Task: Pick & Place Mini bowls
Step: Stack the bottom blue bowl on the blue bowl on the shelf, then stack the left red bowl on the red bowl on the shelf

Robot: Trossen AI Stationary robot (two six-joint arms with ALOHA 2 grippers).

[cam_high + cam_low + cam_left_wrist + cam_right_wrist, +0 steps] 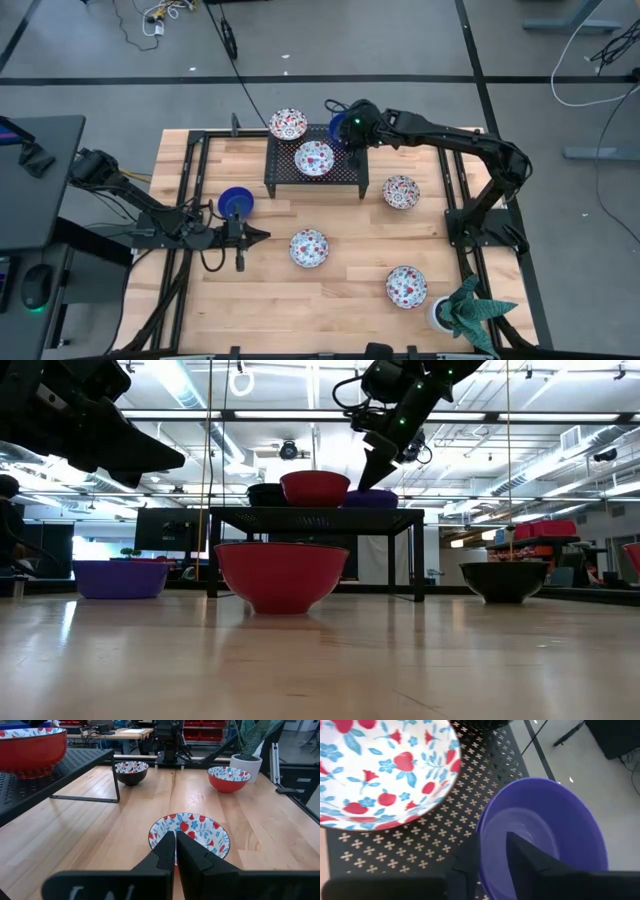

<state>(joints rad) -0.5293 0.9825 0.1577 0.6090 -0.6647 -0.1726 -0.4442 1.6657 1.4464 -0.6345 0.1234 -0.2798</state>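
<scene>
On the black rack (283, 180), right end effector (492, 852) straddles the rim of an empty blue bowl (545, 825).

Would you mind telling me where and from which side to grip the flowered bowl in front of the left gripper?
Judging by its pose, grip the rim of the flowered bowl, coming straight down: it sits upright and open on the table, clear all round. The shut left gripper must open first.
</scene>
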